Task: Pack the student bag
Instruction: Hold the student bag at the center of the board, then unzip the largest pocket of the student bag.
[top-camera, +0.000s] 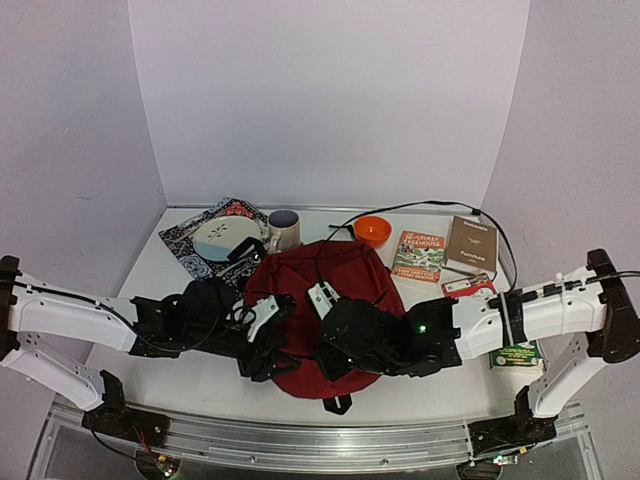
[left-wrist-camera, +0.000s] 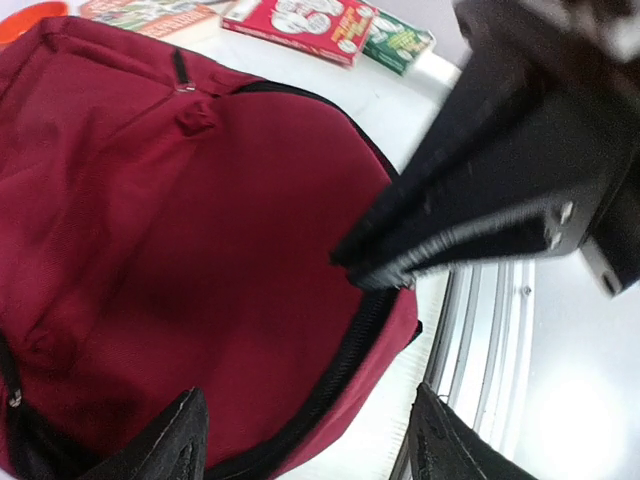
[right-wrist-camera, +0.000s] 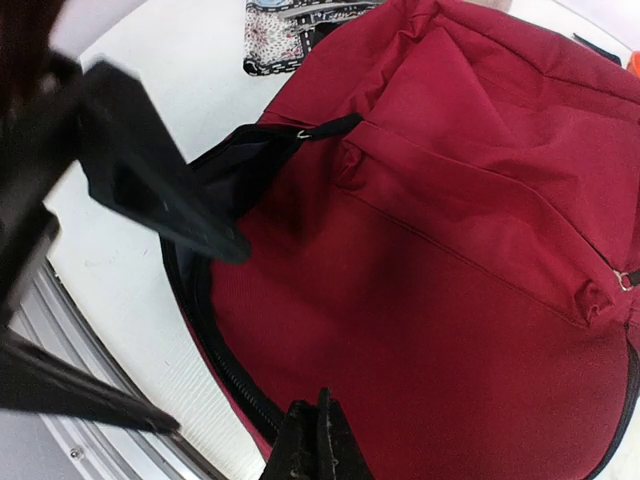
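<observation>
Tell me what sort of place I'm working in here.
Probably a lab test booth, not a classroom: plain white walls box in a white table, and the student bag lies among staged books.

From above, the left arm (top-camera: 70, 315) and the right arm (top-camera: 520, 315) lie across the backpack (top-camera: 345, 268) and cover its middle. Where their black ends meet the fabric cannot be made out. The right arm also hides part of a green book (top-camera: 517, 354) and the near end of a red box (top-camera: 468, 286). The title on the brown book (top-camera: 472, 243) is too small to read.

In the left wrist view the backpack runs off the left and bottom edges. The top edge cuts off the red box and an orange bowl (left-wrist-camera: 25, 12), and a blurred black block (left-wrist-camera: 500, 180) covers the upper right.

In the right wrist view a blurred dark bar (right-wrist-camera: 150, 170) blocks the left side, and the top edge cuts off a patterned cloth (right-wrist-camera: 290, 30).
</observation>
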